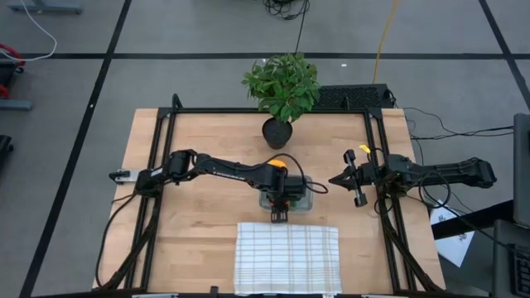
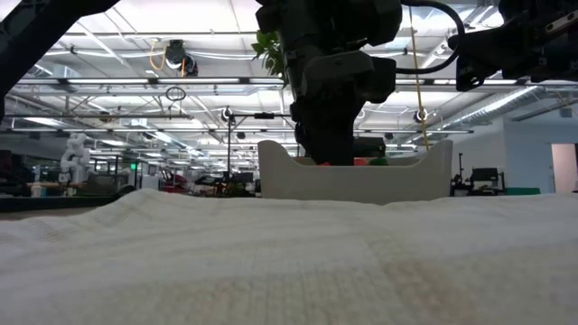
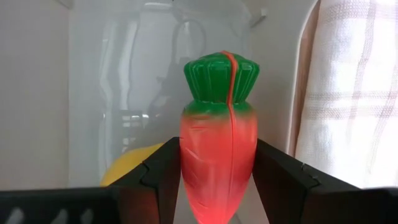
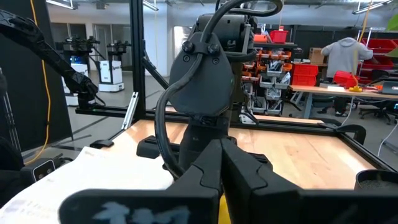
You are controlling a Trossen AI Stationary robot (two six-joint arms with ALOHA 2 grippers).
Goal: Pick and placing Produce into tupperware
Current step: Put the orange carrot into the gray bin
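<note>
Left gripper [image 3: 217,180]: its two dark fingers pinch the orange toy carrot with a green top [image 3: 219,143], held down inside the small clear plastic tub [image 1: 286,197].
Tub: just behind the white checked cloth [image 1: 287,257].
Right gripper [image 1: 338,179]: waits beside the tub; its fingers are shut.

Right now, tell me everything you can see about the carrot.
The carrot is a glossy orange plastic toy with a ribbed green top and a raised seam running down its length. The left gripper is shut on its orange body, one finger pressing each side, green top pointing away from the wrist. It is inside the clear tupperware, just beside the checked cloth; something yellow lies beside it.
</note>
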